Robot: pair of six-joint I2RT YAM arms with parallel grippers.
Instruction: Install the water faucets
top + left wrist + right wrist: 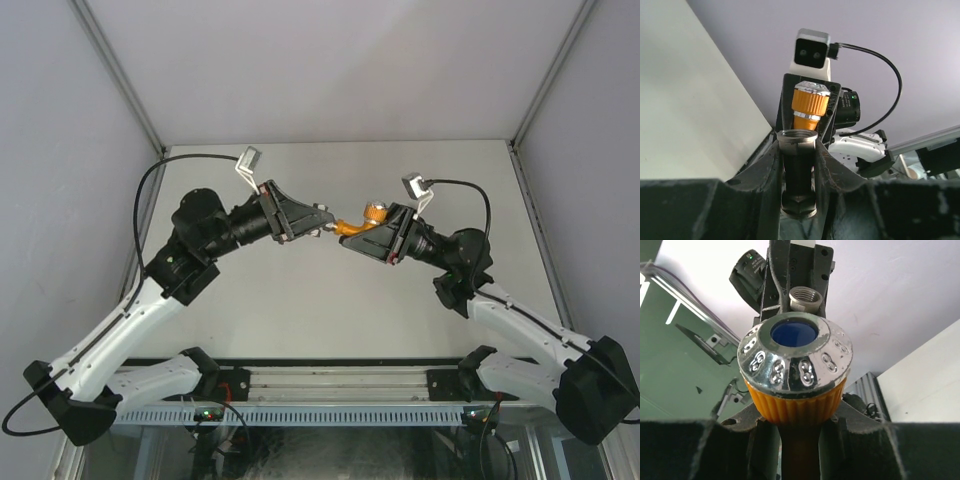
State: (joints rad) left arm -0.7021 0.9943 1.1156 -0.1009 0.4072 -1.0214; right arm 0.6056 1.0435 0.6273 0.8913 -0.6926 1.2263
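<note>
Top view: both arms reach in over the middle of the table, elbows out to the sides, wrists turned so the grippers face each other nose to nose, up off the surface. The left gripper and right gripper are just beside each other. The orange tap sits in the right one and the grey fitting is a tiny speck at the left one's tip. There's bare table all around them and the walls are well apart from both arms.

Left wrist: the left gripper is clamped narrow on the fitting, threaded open end pointing outward. The tap is just past it, roughly in line, and I can't tell if they touch. The other wrist's camera is right above the tap.

Right wrist: the right gripper is closed tight around the tap's stem. The chrome cap has a blue centre and stamped marks round the rim that I can't read. The fitting is just behind it, open mouth facing over.
</note>
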